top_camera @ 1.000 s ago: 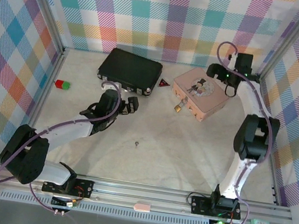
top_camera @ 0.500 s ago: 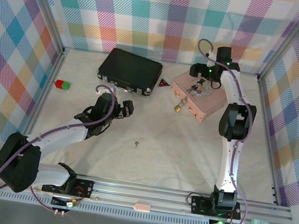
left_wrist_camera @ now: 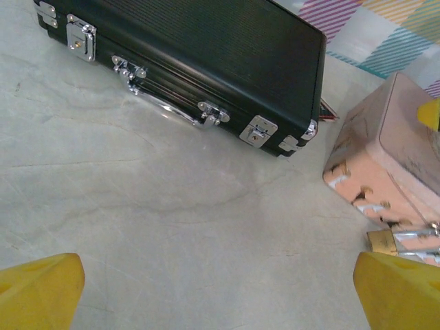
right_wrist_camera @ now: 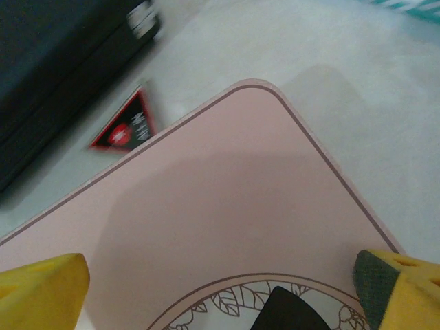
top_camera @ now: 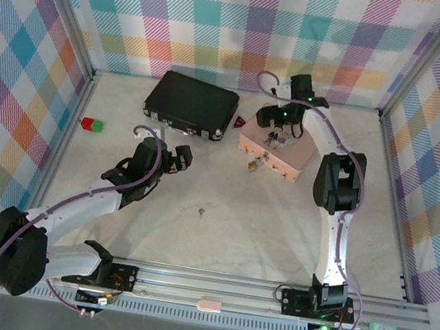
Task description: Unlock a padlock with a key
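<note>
The left tool (top_camera: 183, 157) hovers with its jaws wide over open bench (top_camera: 277, 224) on the near side of the black case (top_camera: 192, 102), holding nothing. The right tool (top_camera: 277, 131) stands equally wide above the lid of the pink box (top_camera: 286, 160), gripping nothing. The padlock (top_camera: 251, 166) hangs at the middle of the box's near side; in the left wrist view a yellow fingertip (left_wrist_camera: 399, 289) partly covers it. The key (top_camera: 201, 211), a mere speck, lies alone mid-bench, well apart from the padlock, with free room all round. A red triangle (top_camera: 239, 122) sits between case and box.
</note>
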Motion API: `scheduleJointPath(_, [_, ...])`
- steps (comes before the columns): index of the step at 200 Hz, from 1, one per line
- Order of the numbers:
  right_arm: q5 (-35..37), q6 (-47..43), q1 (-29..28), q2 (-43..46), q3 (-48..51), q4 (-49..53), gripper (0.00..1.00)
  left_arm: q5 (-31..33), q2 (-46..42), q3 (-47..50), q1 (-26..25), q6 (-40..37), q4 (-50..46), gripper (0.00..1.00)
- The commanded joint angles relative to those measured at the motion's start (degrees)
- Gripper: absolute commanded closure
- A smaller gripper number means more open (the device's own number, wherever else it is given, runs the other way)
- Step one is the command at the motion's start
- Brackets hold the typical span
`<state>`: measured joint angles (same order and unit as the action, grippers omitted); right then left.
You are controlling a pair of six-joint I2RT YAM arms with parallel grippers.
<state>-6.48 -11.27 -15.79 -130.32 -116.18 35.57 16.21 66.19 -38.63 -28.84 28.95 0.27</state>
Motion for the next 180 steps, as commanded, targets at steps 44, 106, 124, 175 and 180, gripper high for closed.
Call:
scheduleJointPath(44, [-10.4,4.1,-5.3,14.7,22.1,-3.5,0.02,3.6,-3.9,1.9,0.1,1.3,-0.8,0.00])
scheduleJointPath(106, [-3.9,9.4,-14.5,30.2,32.9,-5.6,0.00,1.5,-3.9,5.6,4.6,8.4,0.4,0.00])
scheduleJointPath(124, [-2.3,11.0,-19.3,33.7,36.9,-5.1,0.01,-1.2,-4.0,7.1,8.2,10.2,1.7,0.01])
scheduleJointPath(175, [-4.2,17.9,-34.0,35.7,42.8,-4.2,0.14,-7.8,-4.5,7.0,17.7,9.4,1.5,0.00])
scheduleJointPath(180, [-4.3,18.6,-35.3,34.8,42.6,-4.0,0.16,-8.5,-4.7,6.9,18.4,9.3,1.4,0.00])
